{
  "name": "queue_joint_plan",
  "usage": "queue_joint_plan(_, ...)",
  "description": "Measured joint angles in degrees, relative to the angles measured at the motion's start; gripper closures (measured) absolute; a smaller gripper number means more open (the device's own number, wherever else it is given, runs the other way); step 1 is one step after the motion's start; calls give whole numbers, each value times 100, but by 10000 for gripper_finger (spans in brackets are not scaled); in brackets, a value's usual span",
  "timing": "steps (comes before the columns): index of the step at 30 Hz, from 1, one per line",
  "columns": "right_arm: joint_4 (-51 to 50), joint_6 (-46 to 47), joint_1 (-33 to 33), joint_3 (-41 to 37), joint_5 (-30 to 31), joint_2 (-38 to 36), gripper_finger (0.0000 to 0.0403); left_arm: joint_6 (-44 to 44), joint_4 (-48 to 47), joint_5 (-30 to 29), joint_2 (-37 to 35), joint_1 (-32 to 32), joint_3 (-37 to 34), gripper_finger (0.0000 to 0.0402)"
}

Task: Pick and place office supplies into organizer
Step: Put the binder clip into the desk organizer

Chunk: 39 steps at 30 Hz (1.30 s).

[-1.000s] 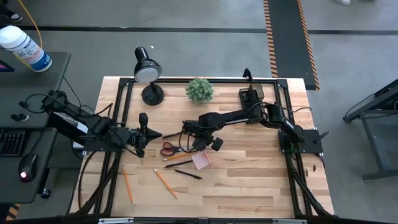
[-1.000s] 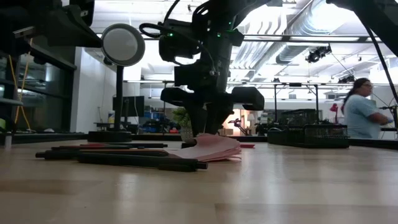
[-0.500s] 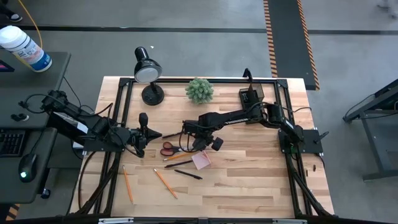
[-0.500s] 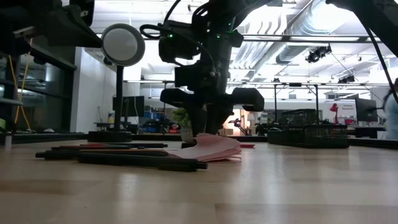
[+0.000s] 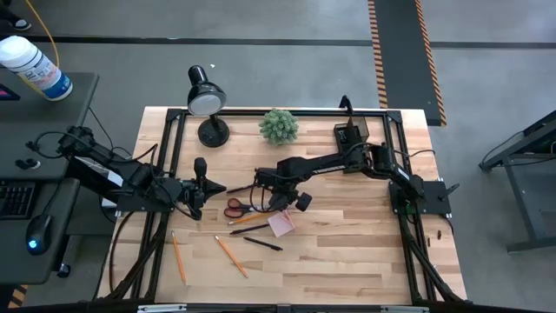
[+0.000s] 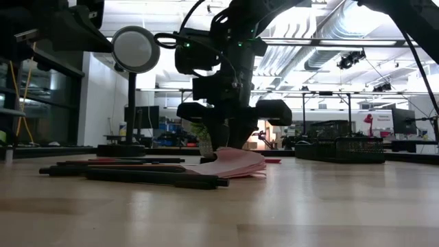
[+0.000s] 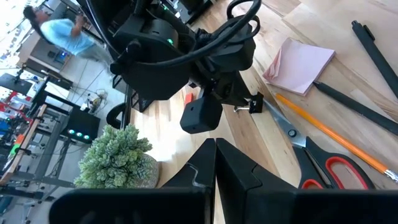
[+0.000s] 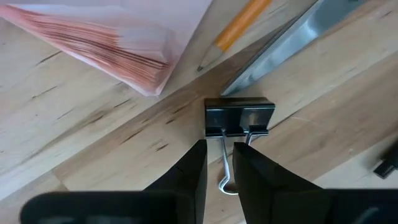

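My right hand (image 8: 217,165) is low over the middle of the bench (image 5: 347,252), its fingers (image 8: 190,168) still partly open at the wire handle of the small black clip (image 8: 239,118). The clip sits on the wood just beside the scissors' (image 5: 234,208) blade tips and a pencil (image 8: 236,31) point, with the pink pad (image 5: 281,225) close by. Black pens (image 5: 262,243) lie near the pad, and two more pencils (image 5: 231,256) rest nearer the front edge, well apart from the clip. The organizer (image 5: 351,135) stands at the far right of the bench, beside the plant (image 5: 279,126); the lamp (image 5: 205,97) is at the far left. My left hand (image 5: 201,184) waits at the left side of the bench, fingers together and holding nothing.
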Motion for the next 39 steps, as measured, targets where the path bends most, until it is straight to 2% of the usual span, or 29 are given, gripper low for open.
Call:
queue_joint_plan(6,-24,-20,-35,11,-89,42,342,0,0,0,0,-2,0,401)
queue_joint_plan(14,-229,19,-74,28,-142,144,398,0,-1,0,1,-1,0,401)
queue_joint_plan(25,-326,57,-55,45,-6,165,401,0,-1,0,0,-1,0,401)
queue_joint_plan(35,-1120,183,7,827,542,230,402,0,-5,0,1,1,0,401)
queue_joint_plan(39,-1476,526,33,1079,879,223,403,0,-5,0,0,0,0,401)
